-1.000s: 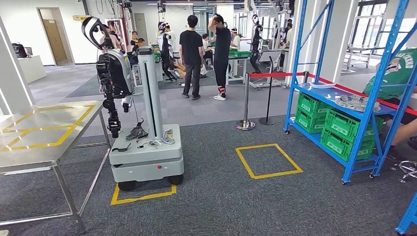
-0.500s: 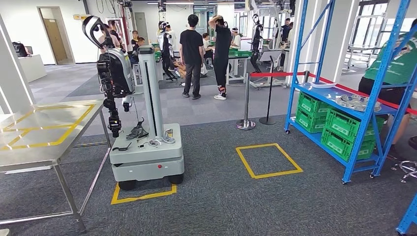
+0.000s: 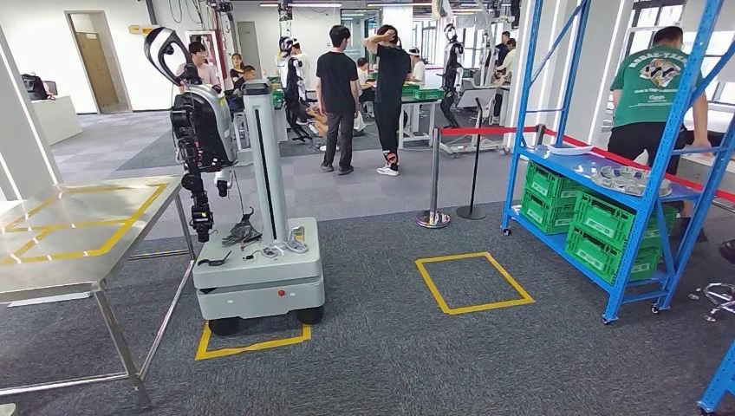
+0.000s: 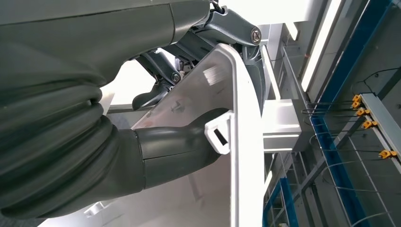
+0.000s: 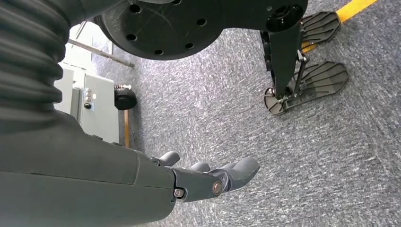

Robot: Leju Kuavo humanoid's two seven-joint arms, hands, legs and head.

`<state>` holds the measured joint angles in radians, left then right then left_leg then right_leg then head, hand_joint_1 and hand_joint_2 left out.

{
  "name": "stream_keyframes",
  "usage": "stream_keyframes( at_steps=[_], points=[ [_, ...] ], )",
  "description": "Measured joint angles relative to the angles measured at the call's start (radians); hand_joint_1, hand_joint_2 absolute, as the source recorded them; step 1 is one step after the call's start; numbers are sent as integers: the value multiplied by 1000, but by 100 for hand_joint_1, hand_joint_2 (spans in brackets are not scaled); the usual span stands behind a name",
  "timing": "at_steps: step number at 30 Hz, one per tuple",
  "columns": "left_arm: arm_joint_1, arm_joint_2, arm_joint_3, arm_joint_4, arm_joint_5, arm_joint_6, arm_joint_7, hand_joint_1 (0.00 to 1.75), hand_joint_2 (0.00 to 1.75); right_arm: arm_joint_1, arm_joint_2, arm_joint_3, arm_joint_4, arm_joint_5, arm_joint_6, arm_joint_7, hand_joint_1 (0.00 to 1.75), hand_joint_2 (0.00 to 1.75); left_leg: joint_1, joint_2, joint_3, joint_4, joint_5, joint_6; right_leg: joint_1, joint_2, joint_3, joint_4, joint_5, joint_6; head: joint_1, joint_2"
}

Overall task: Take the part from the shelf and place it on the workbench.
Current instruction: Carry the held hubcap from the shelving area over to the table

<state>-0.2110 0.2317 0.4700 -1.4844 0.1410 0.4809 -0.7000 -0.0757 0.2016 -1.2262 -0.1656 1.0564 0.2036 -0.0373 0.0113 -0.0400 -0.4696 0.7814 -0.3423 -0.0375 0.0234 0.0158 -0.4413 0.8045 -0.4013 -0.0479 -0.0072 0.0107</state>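
Observation:
In the left wrist view my left hand [image 4: 156, 151] grips a flat silver-white part [image 4: 201, 92] with a small slotted tab; the thick thumb lies across its face and dark fingers [image 4: 239, 30] hook over its far edge. My right hand [image 5: 208, 177] hangs over the grey carpet with its fingers loosely apart and nothing in it. In the head view the steel workbench [image 3: 78, 227], marked with yellow tape, stands at the left. The blue shelf [image 3: 559, 163] stands at the right, with more silver parts [image 3: 626, 179] on its upper board.
A wheeled robot on a grey base [image 3: 256, 277] stands between workbench and shelf, inside a yellow floor outline. A second yellow floor square [image 3: 472, 282] lies before the shelf. Green crates [image 3: 598, 227] fill the lower shelf. A person in green [image 3: 650, 95] stands behind it; stanchions and more people farther back.
The person in the green shirt behind the shelf has straightened up from bending over. The rest of the scene holds still.

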Motion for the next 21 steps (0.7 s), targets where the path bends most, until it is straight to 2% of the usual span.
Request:
stream_keyframes(
  at_steps=[12,15,21],
  points=[
    [-2,8,-4,20,7,13,0,175,175,0,0,-18,0,-18,-12,16,0,175,0,0,-9,13,-3,0,0,0,-9,12,-3,0,0,0],
    [-4,8,-8,24,6,17,0,175,175,-1,0,-23,0,-18,-10,17,0,175,0,0,-28,43,-15,0,0,0,-27,42,-15,1,0,0],
    [-5,7,-9,26,4,19,0,175,175,0,-1,-25,0,-21,-16,19,0,175,0,0,-91,148,-58,1,0,0,-88,144,-59,1,0,0]
  ],
)
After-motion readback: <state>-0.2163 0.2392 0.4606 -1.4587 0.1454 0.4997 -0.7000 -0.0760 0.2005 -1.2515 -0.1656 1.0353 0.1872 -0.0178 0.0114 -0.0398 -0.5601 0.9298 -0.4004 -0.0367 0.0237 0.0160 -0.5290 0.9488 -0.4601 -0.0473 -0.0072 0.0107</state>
